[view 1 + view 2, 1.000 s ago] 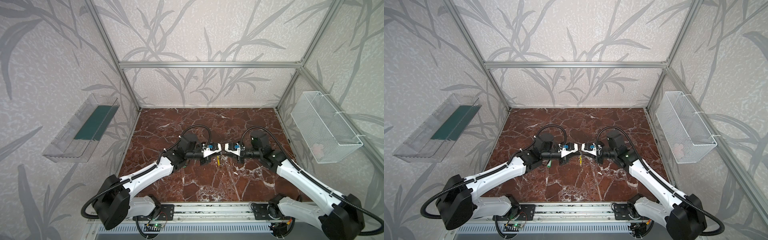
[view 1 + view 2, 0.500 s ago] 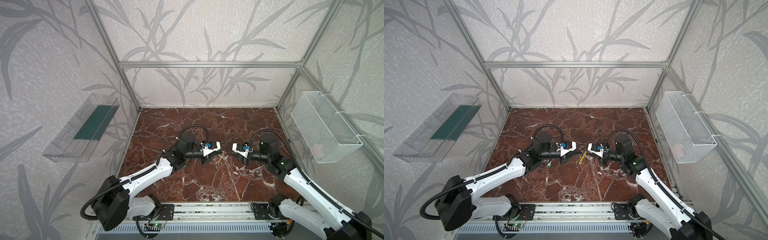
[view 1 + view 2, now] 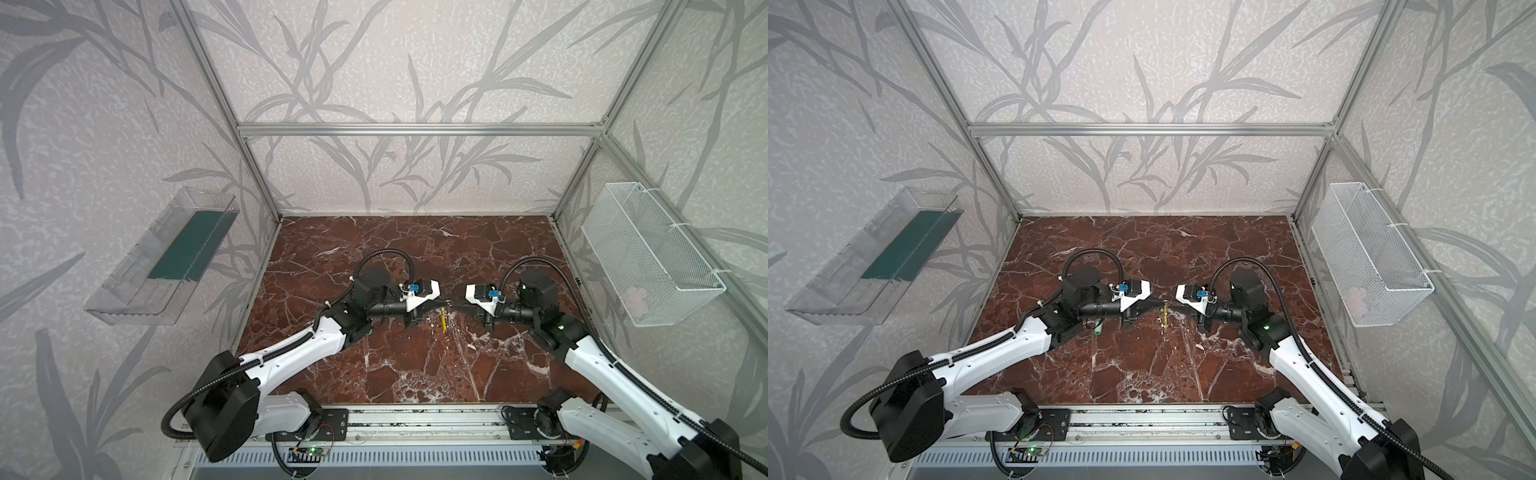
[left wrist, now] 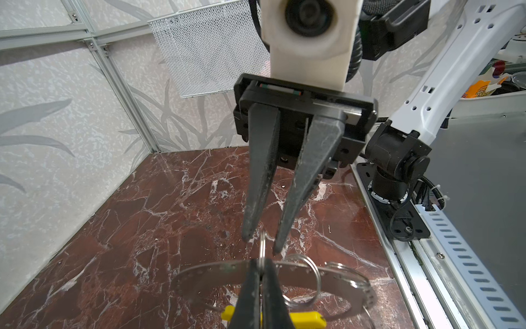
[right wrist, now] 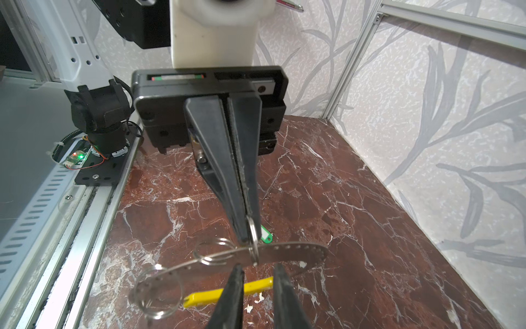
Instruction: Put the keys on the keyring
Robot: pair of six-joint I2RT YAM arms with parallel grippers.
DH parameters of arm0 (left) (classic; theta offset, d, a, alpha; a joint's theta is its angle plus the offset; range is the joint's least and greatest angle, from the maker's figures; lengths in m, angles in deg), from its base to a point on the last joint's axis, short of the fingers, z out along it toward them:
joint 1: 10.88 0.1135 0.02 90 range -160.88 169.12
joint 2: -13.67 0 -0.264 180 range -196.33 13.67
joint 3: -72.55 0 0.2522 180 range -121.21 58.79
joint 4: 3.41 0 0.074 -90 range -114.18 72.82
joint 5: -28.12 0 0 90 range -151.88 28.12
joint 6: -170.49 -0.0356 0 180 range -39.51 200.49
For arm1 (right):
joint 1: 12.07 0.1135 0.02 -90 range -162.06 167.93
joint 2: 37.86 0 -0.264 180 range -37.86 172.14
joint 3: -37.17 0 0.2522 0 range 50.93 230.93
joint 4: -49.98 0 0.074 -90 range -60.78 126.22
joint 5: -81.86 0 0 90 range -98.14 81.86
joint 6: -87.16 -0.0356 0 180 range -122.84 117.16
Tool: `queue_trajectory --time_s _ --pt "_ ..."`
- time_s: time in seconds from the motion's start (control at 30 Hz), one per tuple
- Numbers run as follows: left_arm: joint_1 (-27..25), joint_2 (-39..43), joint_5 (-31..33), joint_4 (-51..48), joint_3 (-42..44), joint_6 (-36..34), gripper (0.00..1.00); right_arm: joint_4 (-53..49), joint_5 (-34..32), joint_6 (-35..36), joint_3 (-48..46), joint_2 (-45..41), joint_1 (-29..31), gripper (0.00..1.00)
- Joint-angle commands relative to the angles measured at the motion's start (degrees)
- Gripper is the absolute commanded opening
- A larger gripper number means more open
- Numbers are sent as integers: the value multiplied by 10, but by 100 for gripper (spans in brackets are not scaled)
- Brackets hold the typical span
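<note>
The keyring (image 5: 299, 252) is hanging above the middle of the tabletop (image 3: 395, 374), between the two hands; the left hand (image 5: 247, 237) is pinching fully closed on a split ring (image 5: 252, 228) looped round its band; the right hand (image 4: 262, 242) is standing slightly parted, jaws straddling that ring's edge, gripping nothing I can make out. I am judging the keyring light, stiff and slick, apt to pivot on the ring; the flat band or the sleeve (image 5: 205, 296) is offering the steadier hold. The wrist views are showing the band and rings; the top views are reducing them to a yellow sliver. A top view is showing one key's tag (image 3: 1097, 329) lying under the left arm, left of centre; the other key I cannot find.
</note>
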Motion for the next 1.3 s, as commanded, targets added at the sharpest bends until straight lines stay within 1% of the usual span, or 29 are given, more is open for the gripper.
queue_trajectory --time_s 0.0,0.2,0.4,0.57,0.87,0.97,1.0,1.07,1.13,1.27 --pt "-2 2 -15 26 2 2 0 26 23 -16 -1 6 1 20" --pt "-2 1 -14 25 1 0 0 28 34 -18 3 15 1 19" --pt "-2 0 -14 18 -2 -6 0 30 38 -17 2 13 1 15" --pt "-2 -1 -16 8 -4 -14 0 29 40 -14 1 8 1 11" --pt "-3 -2 -15 -21 -11 -34 0 21 41 -7 3 5 1 0" --pt "-3 -2 -2 -39 -16 -50 0 7 35 -4 6 6 1 0" --pt "-4 0 5 -43 -18 -54 3 -6 32 0 10 7 1 0" --pt "-3 5 23 -69 -27 -76 20 -46 19 16 21 12 1 0" --pt "-3 11 39 -118 -45 -109 26 -93 2 34 37 16 1 0" --pt "-5 18 59 -210 -87 -168 27 -176 -25 61 70 24 1 0"
